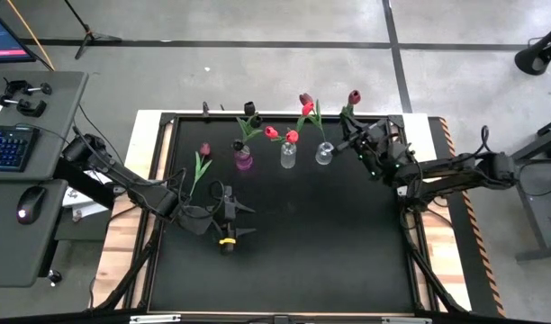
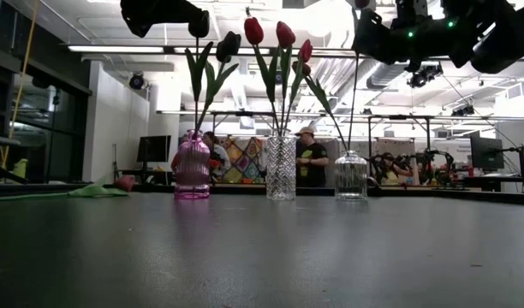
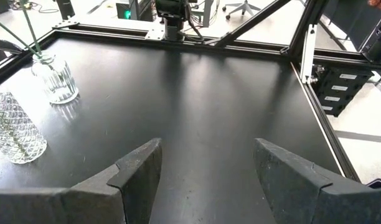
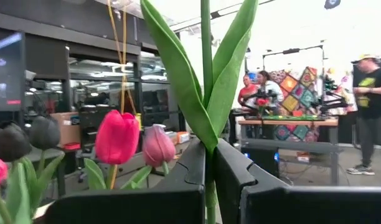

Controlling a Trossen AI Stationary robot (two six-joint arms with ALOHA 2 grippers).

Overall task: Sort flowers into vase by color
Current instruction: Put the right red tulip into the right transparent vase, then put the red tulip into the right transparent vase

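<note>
Three vases stand in a row at the table's far side: a pink one [image 1: 244, 160] with dark-headed flowers [image 1: 250, 115], a cut-glass one [image 1: 287, 156] with red flowers [image 1: 292, 137], and a clear one [image 1: 324, 155] with a maroon flower [image 2: 305, 51]. My right gripper [image 1: 351, 131] is above the clear vase, shut on another maroon-headed flower [image 1: 354, 96]. A pink flower [image 1: 202, 162] lies flat on the table at the left. My left gripper [image 1: 242, 220] hovers open over the table's middle, holding nothing. My right gripper pinches the flower's green stem [image 4: 207, 148] between its two fingers, just below where the leaves spread. The fingers come from the table's right side, slanting slightly upward, and lie across the stem. The flower stands upright, and its thin stem [image 2: 355, 103] runs down to the clear vase's mouth.
A black frame rail [image 1: 284, 117] edges the dark mat [image 1: 320, 243], which has bare room on its near half. A desk with a keyboard [image 1: 10, 148] and mouse stands to the left. People and tables show in the room beyond [image 2: 312, 158].
</note>
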